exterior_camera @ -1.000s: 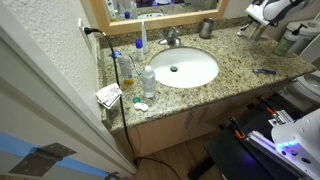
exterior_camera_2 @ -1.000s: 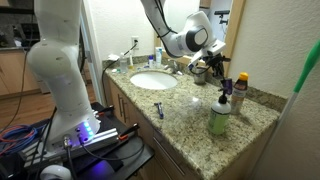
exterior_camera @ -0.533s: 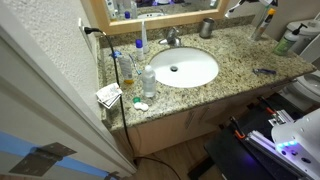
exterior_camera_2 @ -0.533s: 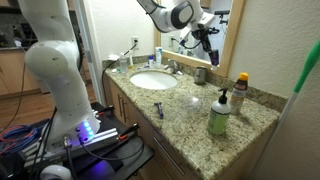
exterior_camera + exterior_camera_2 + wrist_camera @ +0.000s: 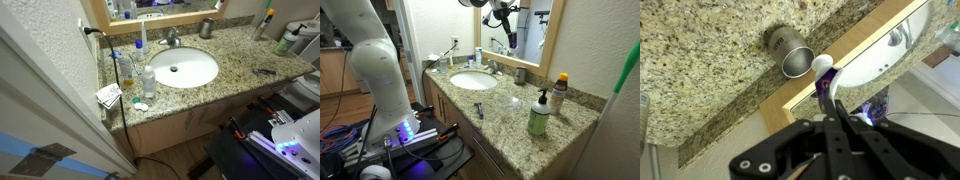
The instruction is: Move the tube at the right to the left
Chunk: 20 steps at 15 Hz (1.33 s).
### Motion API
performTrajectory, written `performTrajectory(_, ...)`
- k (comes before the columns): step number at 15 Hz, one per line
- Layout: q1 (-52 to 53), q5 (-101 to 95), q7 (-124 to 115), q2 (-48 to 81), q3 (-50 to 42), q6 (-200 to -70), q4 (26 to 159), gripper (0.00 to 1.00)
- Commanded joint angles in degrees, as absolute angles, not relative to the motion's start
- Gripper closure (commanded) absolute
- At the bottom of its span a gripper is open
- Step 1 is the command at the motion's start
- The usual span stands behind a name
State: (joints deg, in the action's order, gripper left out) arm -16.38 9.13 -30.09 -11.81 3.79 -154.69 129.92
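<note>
Well, tube (image 5: 824, 78) aloft, high over the bench (image 5: 700, 70).
Gripper (image 5: 832, 103) jaws clamp it tight; travel high, pass the steel cup (image 5: 792, 57) at eleven o'clock, then lower gently.

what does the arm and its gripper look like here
The arm is bulky, rounded and glossy white, built from smooth tube-like segments. The gripper is matte black: two slim fingers on jointed linkage bars with round pivot holes. No markings are legible.

White oval sink (image 5: 185, 68) in a speckled granite counter (image 5: 240, 58) (metal cup (image 5: 206, 28) behind it, beside the faucet (image 5: 172, 39))
</note>
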Motion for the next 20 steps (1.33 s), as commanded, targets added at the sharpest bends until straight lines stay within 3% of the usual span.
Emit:
performTrajectory(1, -7.6, 15.9, -22.2, -13.9, 1.0, -152.6, 130.4, 0.99)
performTrajectory(6, 2.9, 20.8, -18.6, -19.7, 3.0, -142.9, 128.3, 0.99)
performTrajectory(7, 0.5, 17.7, -22.2, -17.4, 3.2, -147.3, 129.0, 0.97)
performTrajectory(13, 4.0, 17.9, -20.5, -18.8, 5.1, -144.4, 128.3, 0.99)
performTrajectory(20, 9.0, 5.8, -23.9, -9.7, 17.9, -148.0, 119.8, 0.99)
